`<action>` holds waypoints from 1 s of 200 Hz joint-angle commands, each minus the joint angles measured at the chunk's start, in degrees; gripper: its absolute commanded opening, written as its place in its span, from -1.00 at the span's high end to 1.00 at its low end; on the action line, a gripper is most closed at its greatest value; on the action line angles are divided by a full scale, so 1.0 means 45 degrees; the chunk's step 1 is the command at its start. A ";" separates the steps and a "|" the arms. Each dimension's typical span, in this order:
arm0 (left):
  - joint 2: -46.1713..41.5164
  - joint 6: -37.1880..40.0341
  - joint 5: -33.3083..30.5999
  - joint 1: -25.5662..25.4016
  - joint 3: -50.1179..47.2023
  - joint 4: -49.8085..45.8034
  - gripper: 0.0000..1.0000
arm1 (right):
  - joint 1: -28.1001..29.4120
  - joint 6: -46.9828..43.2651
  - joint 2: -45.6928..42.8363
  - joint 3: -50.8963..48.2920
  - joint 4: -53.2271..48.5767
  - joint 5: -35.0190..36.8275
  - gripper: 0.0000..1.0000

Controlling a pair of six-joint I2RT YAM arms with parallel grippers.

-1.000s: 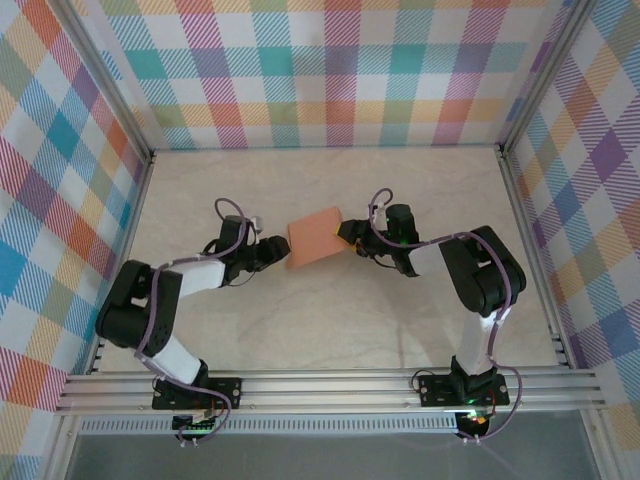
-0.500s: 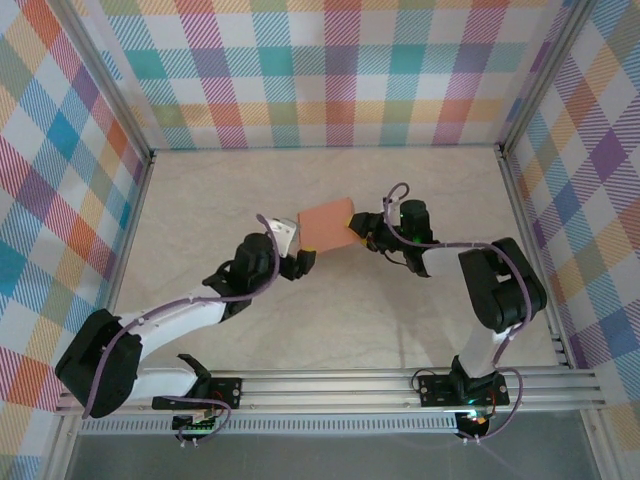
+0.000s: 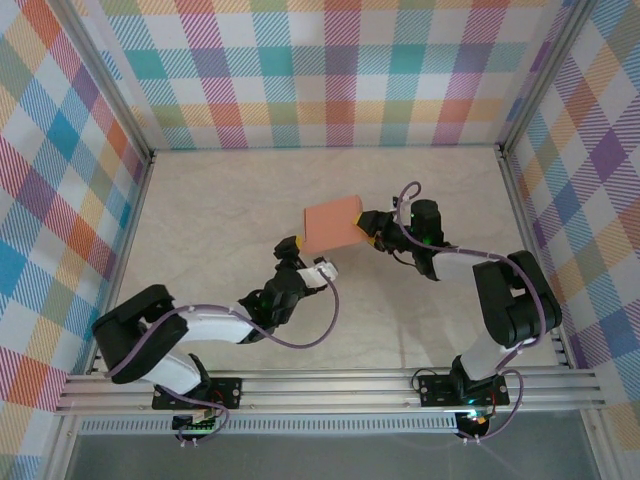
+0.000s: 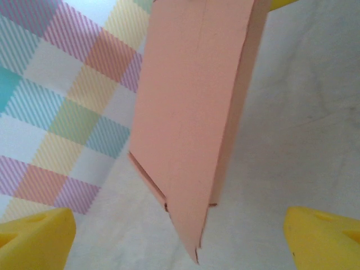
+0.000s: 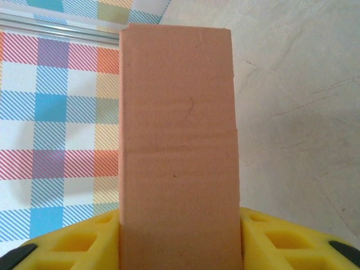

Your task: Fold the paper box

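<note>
The paper box point(image 3: 333, 222) is a salmon-orange folded box held just above the table's middle. My right gripper point(image 3: 368, 230) is shut on its right end. In the right wrist view the box point(image 5: 179, 129) runs straight out between the yellow fingers point(image 5: 281, 242), which press on both of its sides around the gripper's middle point(image 5: 180, 247). My left gripper point(image 3: 307, 255) stands open just near of the box's lower left corner and does not touch it. In the left wrist view the box point(image 4: 191, 107) hangs with a pointed corner down between the wide-apart yellow fingertips point(image 4: 34, 239) of the left gripper point(image 4: 180, 242).
Checked walls point(image 3: 330, 70) close the table on the left, back and right. An aluminium rail point(image 3: 330, 385) runs along the near edge by the arm bases. Bare beige tabletop point(image 3: 240, 190) lies left of and behind the box.
My left gripper has opened, let go of the box and moved up and slightly to the right. The right gripper has carried the box a little to the right and away.
</note>
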 commanded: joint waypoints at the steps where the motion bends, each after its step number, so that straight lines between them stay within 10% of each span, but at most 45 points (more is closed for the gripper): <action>1: 0.1155 0.2493 -0.1248 -0.0101 -0.0103 0.3533 -0.89 | -0.0113 0.0515 -0.0402 -0.0198 0.0259 -0.0663 0.04; 88: 0.3372 0.3590 -0.1621 0.0276 0.0794 0.5582 0.00 | -0.0187 0.0895 -0.0830 -0.0270 -0.0265 -0.1445 0.05; 200: 0.2034 0.2449 -0.1484 0.0300 0.0625 0.3400 0.65 | -0.0206 0.0943 -0.0968 -0.0321 -0.0546 -0.1428 0.02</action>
